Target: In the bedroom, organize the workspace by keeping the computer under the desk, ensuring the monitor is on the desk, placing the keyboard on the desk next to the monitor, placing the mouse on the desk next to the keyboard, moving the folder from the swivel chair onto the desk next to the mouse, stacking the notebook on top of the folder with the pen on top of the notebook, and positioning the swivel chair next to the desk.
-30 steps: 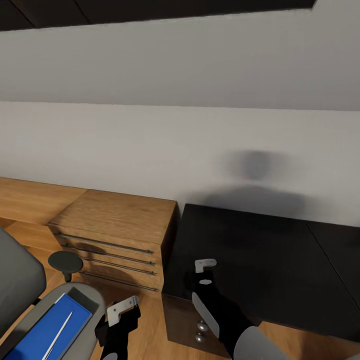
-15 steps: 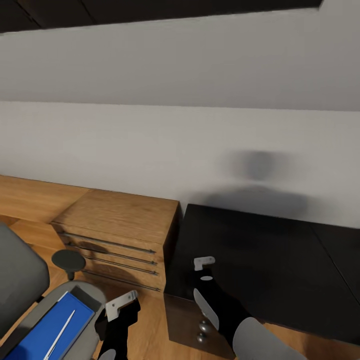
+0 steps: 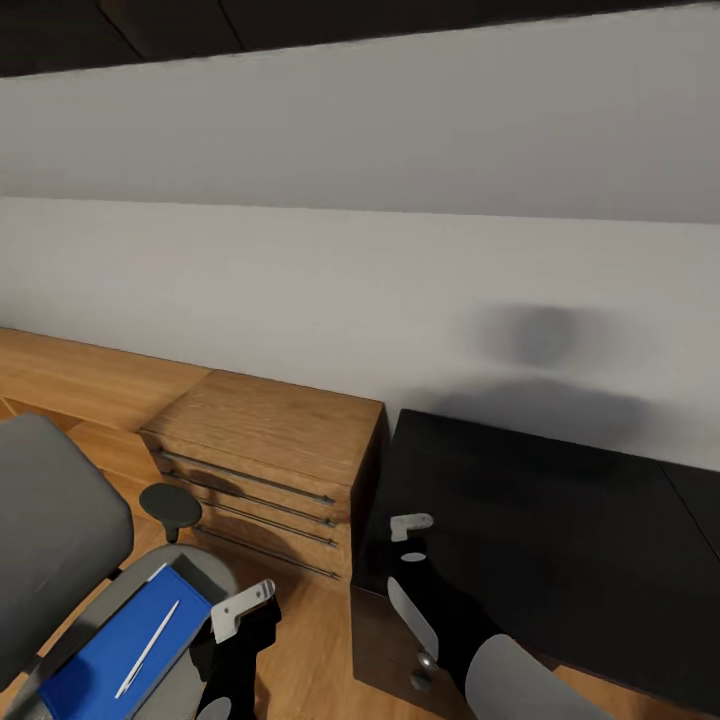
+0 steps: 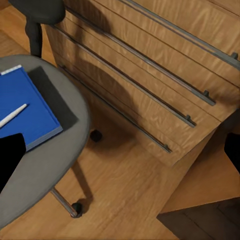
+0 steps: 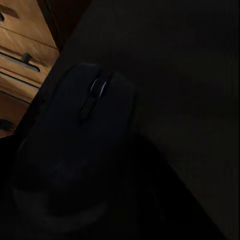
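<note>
Right gripper (image 3: pixel 412 522) is sitting over the near left corner of the black tabletop (image 3: pixel 560 540), and its wrist cam is looking straight at a dark mouse (image 5: pixel 87 130) right up close between the fingers. It's so dark in there that I honestly can't tell whether the fingers are clamping the mouse or just hanging around it.

Left gripper (image 3: pixel 243 610) is hanging low over the wood floor (image 4: pixel 130 190), between the swivel chair (image 3: pixel 60 540) and the wooden drawer unit (image 3: pixel 270 450). Its dark fingertips (image 4: pixel 10 155) are showing far apart at opposite edges of the wrist cam, so it's looking wide open and isn't holding anything.

On the grey chair seat a blue folder (image 3: pixel 125 645) is lying flat, with a white pen (image 3: pixel 148 648) resting on top of it. The drawer unit is standing against the wall just beside the tabletop's left end.
</note>
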